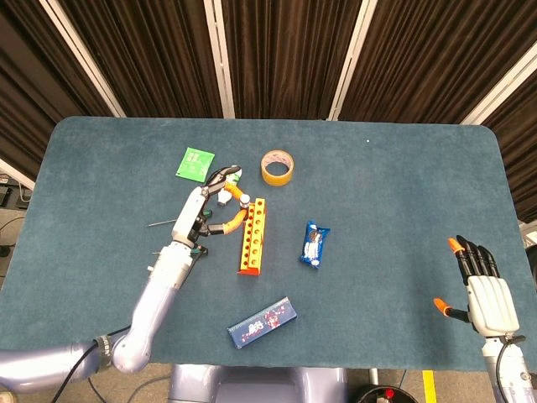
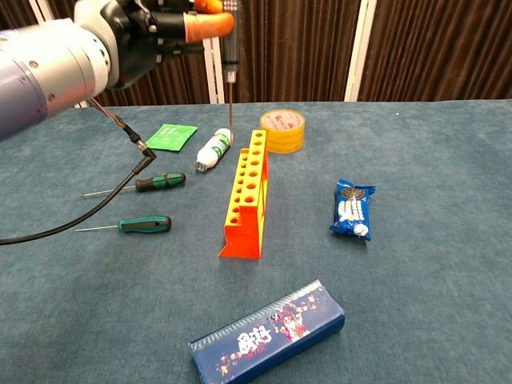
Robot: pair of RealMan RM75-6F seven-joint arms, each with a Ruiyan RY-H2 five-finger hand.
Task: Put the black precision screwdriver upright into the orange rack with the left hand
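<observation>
The orange rack [image 1: 252,237] [image 2: 248,192] stands mid-table, its rows of holes facing up. My left hand [image 1: 210,208] [image 2: 148,32] is raised above the table just left of the rack's far end. It pinches the black precision screwdriver [image 2: 230,56] by the handle, upright with the thin shaft pointing down. The tip hangs in the air just left of the far end of the rack, not above the holes. My right hand [image 1: 485,294] is at the near right table edge, fingers spread, holding nothing.
Two green-handled screwdrivers [image 2: 160,182] [image 2: 144,225] lie left of the rack. A white bottle [image 2: 214,150], green packet [image 2: 174,135] and yellow tape roll [image 2: 282,130] sit behind it. A blue snack pack [image 2: 353,208] lies to the right, a blue box [image 2: 268,332] in front.
</observation>
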